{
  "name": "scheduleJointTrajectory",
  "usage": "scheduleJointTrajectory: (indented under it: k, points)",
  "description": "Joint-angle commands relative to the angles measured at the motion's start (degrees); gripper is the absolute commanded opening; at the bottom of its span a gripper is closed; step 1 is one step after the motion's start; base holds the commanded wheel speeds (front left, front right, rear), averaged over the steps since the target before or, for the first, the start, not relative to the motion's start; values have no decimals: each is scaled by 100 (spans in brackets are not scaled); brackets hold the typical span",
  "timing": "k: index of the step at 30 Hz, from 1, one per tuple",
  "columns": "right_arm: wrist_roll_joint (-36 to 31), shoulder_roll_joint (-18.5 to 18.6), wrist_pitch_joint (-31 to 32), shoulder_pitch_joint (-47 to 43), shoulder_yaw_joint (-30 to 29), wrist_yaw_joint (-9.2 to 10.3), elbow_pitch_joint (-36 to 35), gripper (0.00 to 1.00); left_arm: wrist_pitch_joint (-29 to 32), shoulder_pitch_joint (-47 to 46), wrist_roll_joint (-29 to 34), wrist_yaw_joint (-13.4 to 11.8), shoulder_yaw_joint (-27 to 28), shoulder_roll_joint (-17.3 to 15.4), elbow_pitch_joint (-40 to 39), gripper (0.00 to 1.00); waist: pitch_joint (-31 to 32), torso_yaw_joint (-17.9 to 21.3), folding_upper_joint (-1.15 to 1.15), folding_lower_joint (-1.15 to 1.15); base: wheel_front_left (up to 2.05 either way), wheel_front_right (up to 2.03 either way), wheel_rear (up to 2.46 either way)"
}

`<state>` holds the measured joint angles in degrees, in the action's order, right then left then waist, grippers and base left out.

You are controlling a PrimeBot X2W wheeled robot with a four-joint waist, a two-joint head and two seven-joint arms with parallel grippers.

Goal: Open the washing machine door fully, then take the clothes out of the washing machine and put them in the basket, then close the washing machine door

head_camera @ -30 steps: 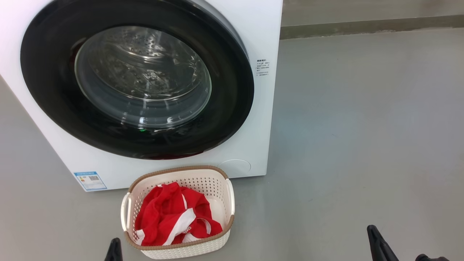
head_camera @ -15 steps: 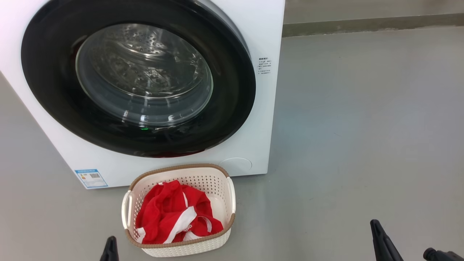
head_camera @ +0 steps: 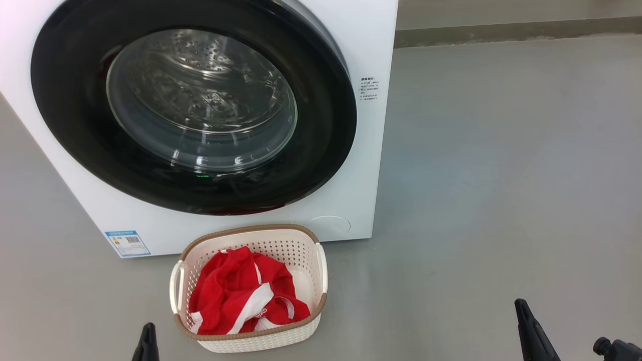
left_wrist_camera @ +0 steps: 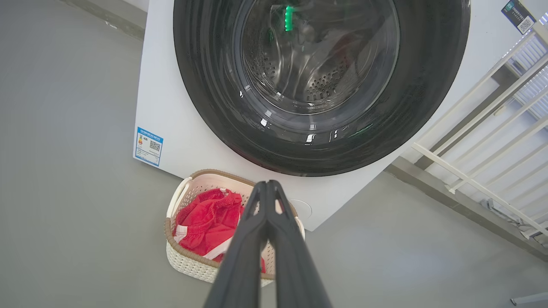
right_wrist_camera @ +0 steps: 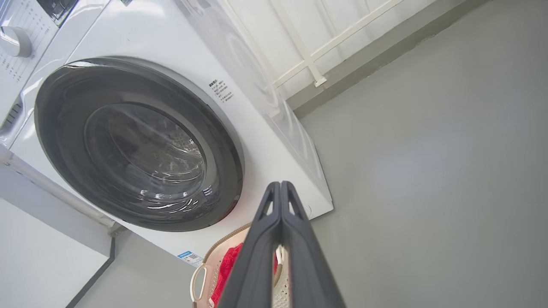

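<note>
Okay, your left gripper [left_wrist_camera: 266, 185] and right gripper [right_wrist_camera: 281, 185] are pinched together, empty; clothes [head_camera: 235, 291] lie in the basket [head_camera: 261, 342]; confirm the washing machine door [head_camera: 326, 125] latches flush.

head: fwd+down | L/R wrist: fwd, tilted | shared: basket [head_camera: 261, 341], door [head_camera: 326, 125]

open grey floor [head_camera: 501, 175] right of washing machine [head_camera: 361, 165] and basket [head_camera: 321, 273]
</note>
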<state>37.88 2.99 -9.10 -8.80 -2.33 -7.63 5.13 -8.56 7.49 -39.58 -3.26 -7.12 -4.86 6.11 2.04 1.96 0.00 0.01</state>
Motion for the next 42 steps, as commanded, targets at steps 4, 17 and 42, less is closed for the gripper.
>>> scheduleJointTrajectory:
  k: [4,17,42]
  points:
    - [427,93,95,297,39,5,-58,0,87,-324,-381,106,170,-76,-54,0,-12,-11,0,-1,0,0,0]
    - [1390,117,313,510,17,7,111,0,300,-509,-1317,283,332,-67,95,0,-50,-44,0,-1,0,0,0]
    - [3022,143,706,879,-46,10,402,0,684,-829,-2905,586,632,-34,357,0,-116,-103,0,-1,0,0,0]
